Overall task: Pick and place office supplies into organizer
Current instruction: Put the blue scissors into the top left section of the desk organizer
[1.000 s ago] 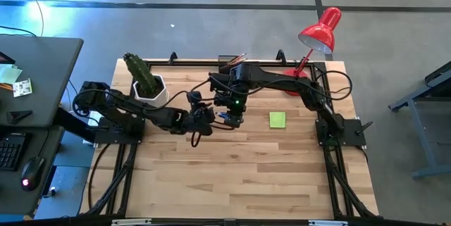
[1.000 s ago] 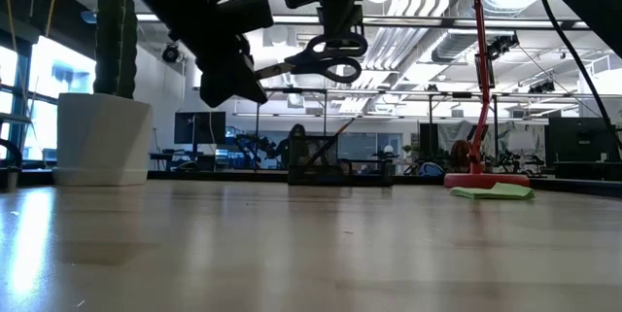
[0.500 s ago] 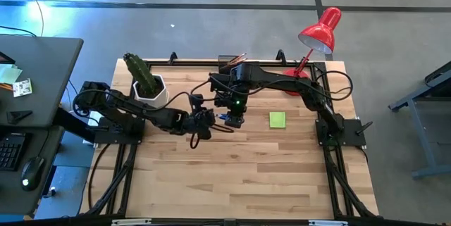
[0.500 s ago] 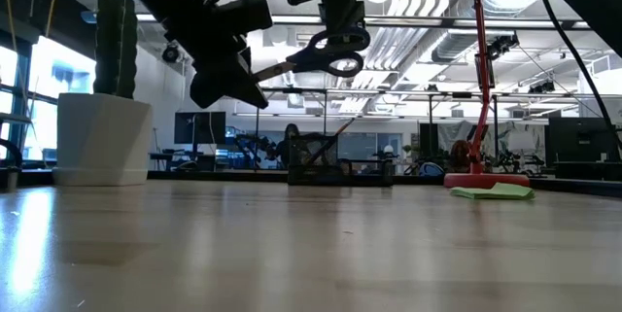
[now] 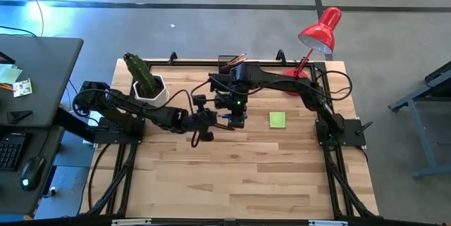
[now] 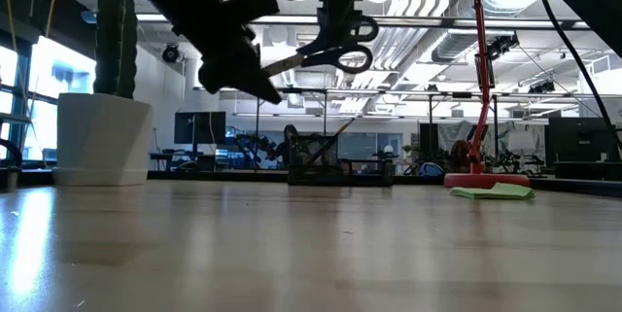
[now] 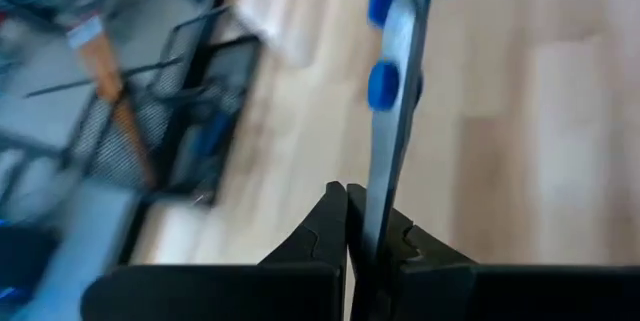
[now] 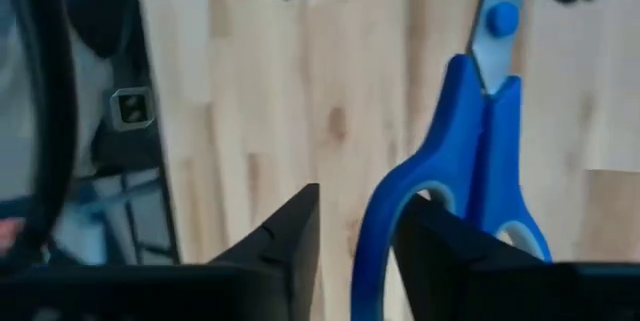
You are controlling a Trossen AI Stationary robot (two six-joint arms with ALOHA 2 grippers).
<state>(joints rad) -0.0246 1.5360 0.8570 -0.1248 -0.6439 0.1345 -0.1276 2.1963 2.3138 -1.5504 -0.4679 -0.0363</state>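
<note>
I see the blue-handled steel scissors [image 8: 480,171] in the air above the middle of the light wooden table [image 5: 239,177], passed between my two arms. The left gripper [image 7: 350,223] is pressed together on the blade end, pinching the steel between its dark fingers [image 7: 322,223]. The right gripper [image 8: 355,223] is at the handle end; its fingers are spread apart and one handle loop sits beside one of them, so I judge it is letting go, but I cannot tell if it touches the loop or not.

The small black mesh organizer tray [image 5: 231,61] stands at the far edge of the table, with thin wooden pencils [image 6: 342,132] already leaning in it. The lime-green square sticky-note pad [image 5: 277,119] lies flat on the table near the right arm, not yet placed.

To do this handover well, I would lift the right gripper straight away from the loops, without dragging them. The left pinch is on thin smooth steel, so the scissors can swing or slip; I would carry them slowly to the tray and lower them blade first.
</note>
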